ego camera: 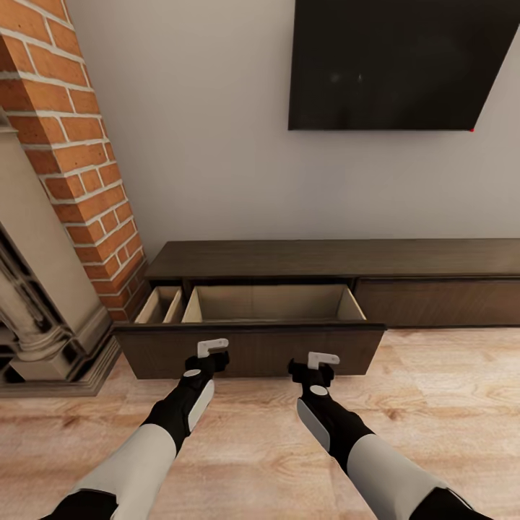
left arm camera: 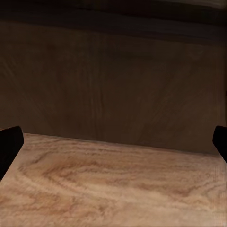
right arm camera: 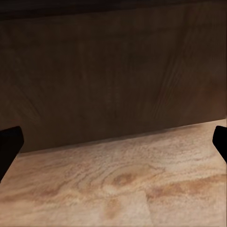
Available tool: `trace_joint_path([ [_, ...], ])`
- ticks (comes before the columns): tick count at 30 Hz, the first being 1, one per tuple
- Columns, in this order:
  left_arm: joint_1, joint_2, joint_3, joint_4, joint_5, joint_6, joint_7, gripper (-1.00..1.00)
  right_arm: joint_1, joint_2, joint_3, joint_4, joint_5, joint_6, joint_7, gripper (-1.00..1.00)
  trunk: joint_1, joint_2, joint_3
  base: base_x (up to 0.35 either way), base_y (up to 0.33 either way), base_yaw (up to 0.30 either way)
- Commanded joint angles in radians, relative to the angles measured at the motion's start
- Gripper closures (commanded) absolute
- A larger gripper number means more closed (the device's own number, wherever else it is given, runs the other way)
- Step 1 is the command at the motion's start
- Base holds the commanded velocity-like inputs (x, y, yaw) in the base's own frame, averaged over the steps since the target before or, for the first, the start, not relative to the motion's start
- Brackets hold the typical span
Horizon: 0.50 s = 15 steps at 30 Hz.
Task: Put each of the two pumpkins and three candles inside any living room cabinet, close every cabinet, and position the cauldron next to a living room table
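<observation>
Drawer fronts and bare flooring make up most of what is seen. From the head view, the cabinet [ego camera: 339, 260] is set against the wall under a dark screen [ego camera: 393, 65], with one wide drawer [ego camera: 249, 347] pulled out and its pale inside seemingly holding nothing. The left gripper [ego camera: 211, 352] and right gripper [ego camera: 318, 365] are held low, just before the drawer's face, with nothing carried.

In the left wrist view, the fingertips [left arm camera: 9, 144] are spread to the frame's edges, so the pincer is wide open; dark wood and floor [left arm camera: 113, 189] lie ahead.

In the right wrist view, the fingertips [right arm camera: 9, 142] are likewise spread apart before the same panel.

No pumpkins or candles are visible. If the drawer is pushed shut now, it would probably have to be reopened later; an off-centre push might skew it.
</observation>
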Motion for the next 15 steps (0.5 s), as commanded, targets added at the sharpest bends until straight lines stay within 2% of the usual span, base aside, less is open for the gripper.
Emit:
trace_joint_path([
  [1, 0.000, 0.000, -0.007, 0.000, 0.000, -0.001, 0.000, -1.00, 0.000, -0.001, 0.000, 0.000, 0.000, -0.004, 0.000, -1.00, 0.000, 0.000, 0.000, 0.091, 0.028, 0.000],
  [11, 0.000, 0.001, -0.021, 0.004, 0.000, 0.000, -0.010, -1.00, 0.000, -0.001, -0.002, 0.001, -0.002, -0.042, -0.001, -1.00, 0.000, 0.000, 0.000, 0.050, 0.007, 0.000],
  [12, 0.000, 0.001, -0.022, 0.011, -0.001, 0.001, -0.042, -1.00, 0.000, -0.001, -0.002, 0.002, -0.002, -0.043, -0.001, -1.00, 0.000, 0.000, 0.000, 0.225, 0.000, 0.000],
  [15, 0.000, 0.001, -0.022, 0.022, -0.002, 0.001, -0.072, -1.00, 0.000, -0.001, -0.003, 0.002, -0.002, -0.044, -0.002, -1.00, 0.000, 0.000, 0.000, 0.173, 0.000, 0.000],
])
